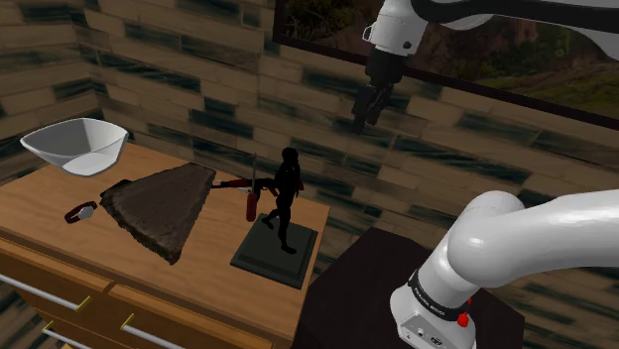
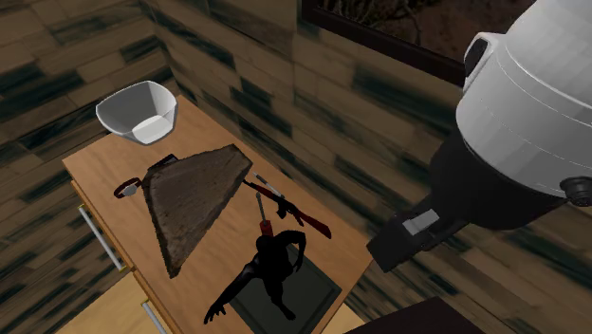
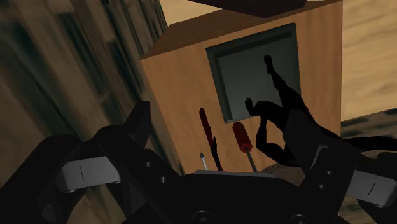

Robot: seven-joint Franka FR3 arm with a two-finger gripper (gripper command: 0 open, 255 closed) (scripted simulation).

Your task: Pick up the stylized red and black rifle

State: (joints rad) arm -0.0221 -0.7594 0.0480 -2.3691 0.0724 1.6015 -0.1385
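While the pincer (image 1: 367,113) hangs spread, rifle (image 2: 292,210) — slim, red and black — flat on table (image 1: 40,213), beside figurine (image 1: 285,193).

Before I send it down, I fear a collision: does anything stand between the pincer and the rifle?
Nothing covers the rifle from above. The open pincer hangs high by the wall. But the black figurine stands close beside the rifle, and a red-handled screwdriver lies next to it.

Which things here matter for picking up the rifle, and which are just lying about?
For the job:
rifle
gripper, open

Lying about:
white bowl
dark wedge
red-handled screwdriver
black figurine
small band-like item
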